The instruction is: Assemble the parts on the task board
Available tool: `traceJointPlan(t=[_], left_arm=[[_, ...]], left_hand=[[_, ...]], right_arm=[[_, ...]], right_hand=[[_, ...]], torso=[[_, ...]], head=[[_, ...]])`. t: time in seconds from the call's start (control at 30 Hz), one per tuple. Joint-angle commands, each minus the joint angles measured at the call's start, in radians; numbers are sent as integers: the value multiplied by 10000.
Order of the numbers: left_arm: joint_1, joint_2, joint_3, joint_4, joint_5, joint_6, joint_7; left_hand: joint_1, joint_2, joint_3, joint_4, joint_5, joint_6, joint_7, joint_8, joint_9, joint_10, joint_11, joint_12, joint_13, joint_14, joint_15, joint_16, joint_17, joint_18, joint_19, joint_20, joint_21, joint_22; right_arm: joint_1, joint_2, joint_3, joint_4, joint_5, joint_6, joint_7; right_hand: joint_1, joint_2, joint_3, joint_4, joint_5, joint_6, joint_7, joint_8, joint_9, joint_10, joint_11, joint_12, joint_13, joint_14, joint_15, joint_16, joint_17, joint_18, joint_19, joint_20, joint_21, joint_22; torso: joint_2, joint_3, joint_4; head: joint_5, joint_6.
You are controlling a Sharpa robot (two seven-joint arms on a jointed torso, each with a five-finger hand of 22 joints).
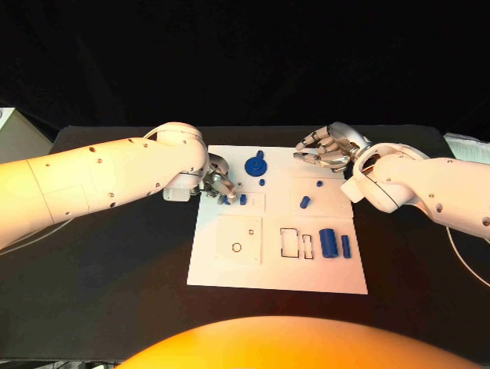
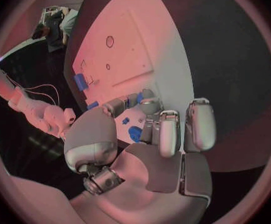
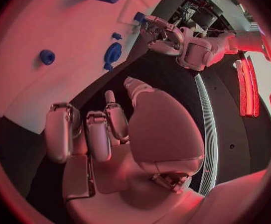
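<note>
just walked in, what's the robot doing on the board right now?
Assembling blue parts on the white task board. The left hand is down at the board's left edge, its fingers at a small blue part; whether it grips one is unclear. The right hand hovers over the far right corner, holding nothing. A blue cylinder lies untouched nearer the robot.

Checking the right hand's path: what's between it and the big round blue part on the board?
Head view: bare white task board between the right hand and the round blue part. The small blue piece lies below that line.

Two smooth white arms dotted with small dark screw holes, each ending in a silver jointed hand (image 1: 325, 147).
</note>
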Motion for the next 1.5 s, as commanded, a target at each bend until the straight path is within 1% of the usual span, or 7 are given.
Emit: traceJointPlan(t=[0.03, 0.97, 1.03, 1.07, 1.1, 1.33, 1.5], left_arm=[[-53, 26, -35, -5, 61, 2, -32], [-52, 78, -28, -229, 72, -481, -2], [-52, 76, -28, -231, 72, -500, -2], [-52, 73, -28, -231, 72, -508, -4], [-52, 68, -27, -231, 71, -515, -6], [-52, 1, -15, -211, 51, -619, 0], [-53, -107, 73, -101, 66, -841, 111]], left_hand=[[-25, -125, -215, 100, -59, 29, 31, -90, 7, 52, 9, -46, 16, 1057, -52, 32, 2635, -74, 85, -4, -46, 662], [226, -449, -2353, 1235, -133, 140, 67, -321, 138, -9, 43, -110, 82, 1057, -33, 32, 2635, -67, 90, 0, -120, 625], [362, -461, -2681, 1440, -292, 145, 66, -362, 157, -9, 41, -113, 103, 1057, -33, 32, 2635, -66, 91, 1, -128, 623], [503, -443, -2918, 1620, -929, 151, 57, -395, 173, -12, 45, -122, 110, 1057, -37, 32, 2635, -68, 98, 4, -129, 629], [609, -446, -3070, 1756, -1175, 156, 62, -419, 187, -10, 41, -122, 128, 1057, -33, 32, 2635, -67, 99, 2, -133, 629], [698, -450, -3157, 1839, -1268, 154, 62, -436, 196, -17, 42, -133, 118, 1057, -33, 32, 2635, -63, 92, 1, -145, 619], [748, -460, -3213, 1894, -1321, 151, 64, -447, 203, -23, 44, -140, 115, 1057, -33, 32, 2635, -60, 84, 1, -156, 610]], right_arm=[[-8, 7, 0, 4, -37, 126, 103], [-10, 0, 0, 7, -37, 111, 106], [-11, 0, 0, 7, -37, 111, 107], [-11, -1, 0, 8, -37, 112, 108], [-11, -1, 0, 8, -37, 111, 108], [-11, -8, 0, 10, -37, 107, 108], [-12, -10, 0, 11, -37, 110, 111]], right_hand=[[-53, -75, 33, 4, 49, -61, 5, 15, -15, -38, -9, 51, 499, 823, 25, -65, 1829, 76, 155, 8, -28, 1065], [-66, -94, 67, 2, 60, -71, 6, 20, -18, -53, -10, 39, 477, 822, 24, -71, 1824, 83, 145, 6, -68, 1046], [-66, -94, 67, 2, 60, -71, 6, 20, -18, -53, -10, 39, 477, 822, 24, -71, 1824, 83, 145, 6, -68, 1046], [-66, -94, 67, 2, 60, -71, 6, 20, -18, -53, -10, 39, 477, 822, 24, -71, 1824, 83, 145, 6, -68, 1046], [-66, -94, 67, 2, 60, -71, 6, 20, -18, -53, -10, 39, 477, 822, 24, -71, 1824, 83, 145, 6, -68, 1046], [-72, -102, 73, 2, 60, -83, 8, 16, -21, -61, -8, 31, 467, 819, 25, -78, 1815, 83, 146, 6, -68, 1048], [-72, -102, 73, 2, 60, -83, 8, 16, -21, -61, -8, 31, 467, 819, 25, -78, 1815, 83, 146, 6, -68, 1048]], torso=[[1, -2, 1], [0, 2, -5], [-1, 1, -2], [-1, 1, -2], [-1, 1, -2], [0, -2, -3], [2, -7, -5]], head=[[-2, 2], [-31, 2], [-37, 2], [-37, 2], [-35, 2], [-32, 2], [-36, 2]])
